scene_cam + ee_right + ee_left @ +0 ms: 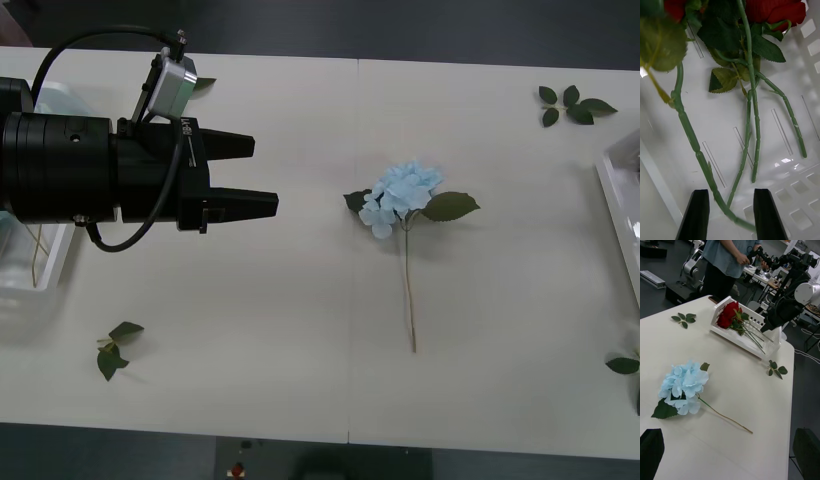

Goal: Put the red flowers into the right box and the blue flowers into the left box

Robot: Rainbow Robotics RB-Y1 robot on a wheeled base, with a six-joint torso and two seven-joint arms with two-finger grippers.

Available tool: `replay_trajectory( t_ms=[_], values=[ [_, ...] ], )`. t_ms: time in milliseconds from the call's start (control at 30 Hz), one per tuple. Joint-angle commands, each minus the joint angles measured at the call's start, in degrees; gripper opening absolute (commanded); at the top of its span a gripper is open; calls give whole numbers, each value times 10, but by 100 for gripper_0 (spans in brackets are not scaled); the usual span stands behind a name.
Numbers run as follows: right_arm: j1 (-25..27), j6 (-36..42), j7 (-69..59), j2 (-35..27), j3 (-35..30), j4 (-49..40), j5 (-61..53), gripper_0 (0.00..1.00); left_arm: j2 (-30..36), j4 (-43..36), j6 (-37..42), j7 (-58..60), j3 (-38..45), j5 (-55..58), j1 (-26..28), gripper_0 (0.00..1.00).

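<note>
Hydrangea handling is being weighed at this moment: one blue flower (pixel 401 197) is lying alone near the middle of the white tabletop (pixel 300 340), its pale head pointing away from the robot and its thin tan stem (pixel 409 300) trailing toward the near edge, with a broad green leaf (pixel 449 206) beside the head. The left gripper (pixel 262 176) is being held above the tabletop well to the flower's left, its black jaws spread and nothing between them; behind it a corner of the translucent left box (pixel 50 270) is being partly covered by the arm. The right gripper (pixel 731 212) is being held inside the white slotted right box (pixel 752 348), jaws spread on either side of a green rose stem (pixel 696 146) without visibly pinching it; whether the stem is being touched cannot be told. Red flowers (pixel 729 314) are lying in that box, stems fanned along its floor. Loose leaf sprigs (pixel 113 349) are scattered on the tabletop. The hydrangea is being judged light and soft, its fabric head easily crushed, while the wiry stem is likely springy and thin enough to slip. A hold just below the head, where stem and leaf meet, is being judged best, so the heavier bloom would not swing, with jaws closing across the stem.
</note>
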Motion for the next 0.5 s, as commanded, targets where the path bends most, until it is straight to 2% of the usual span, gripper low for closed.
replay_trajectory(
  t_ms=[33, 233, 500],
  values=[
    [-5, -2, 20, -19, -8, -11, -5, 100, -4, -6, 1, -6, 1, 6, -9, 100],
    [-6, 18, 25, -19, -2, -43, -15, 100, -4, -6, 1, -6, 1, 6, -9, 100],
    [-39, 141, 22, -7, -2, -138, -36, 100, -4, -6, 1, -6, 1, 6, -9, 100]
  ],
)
